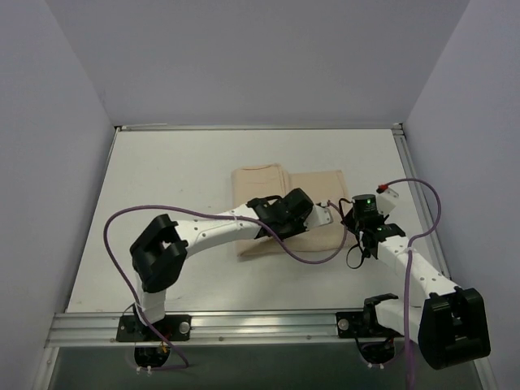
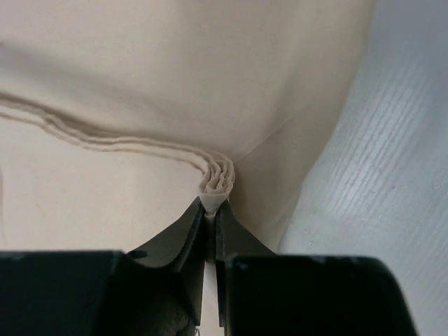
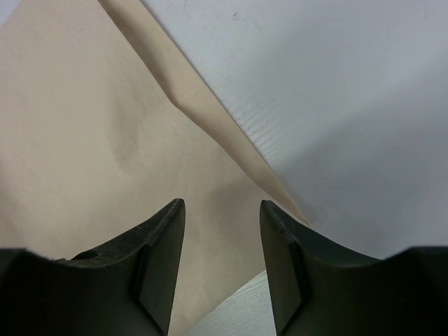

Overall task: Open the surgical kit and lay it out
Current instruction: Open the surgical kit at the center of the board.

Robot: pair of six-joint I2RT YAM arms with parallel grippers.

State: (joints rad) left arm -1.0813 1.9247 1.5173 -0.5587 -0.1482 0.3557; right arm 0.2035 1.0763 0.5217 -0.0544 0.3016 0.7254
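The surgical kit [image 1: 268,185] lies mid-table as a folded beige cloth bundle; its contents are hidden inside. My left gripper [image 1: 325,214] is at the bundle's right part. In the left wrist view the left gripper [image 2: 212,204] is shut on a bunched fold of the cloth wrap [image 2: 218,175], whose several layers stick out between the tips. My right gripper [image 1: 349,218] hovers beside it at the bundle's right edge. Seen from the right wrist, the right gripper [image 3: 222,210] is open over a corner of the beige cloth [image 3: 91,140], with nothing between its fingers.
The white table [image 1: 179,162] surrounds the bundle, and grey walls close in the left, right and back. A metal rail [image 1: 244,325] runs along the near edge. Purple cables [image 1: 309,256] loop from both arms over the table near the bundle.
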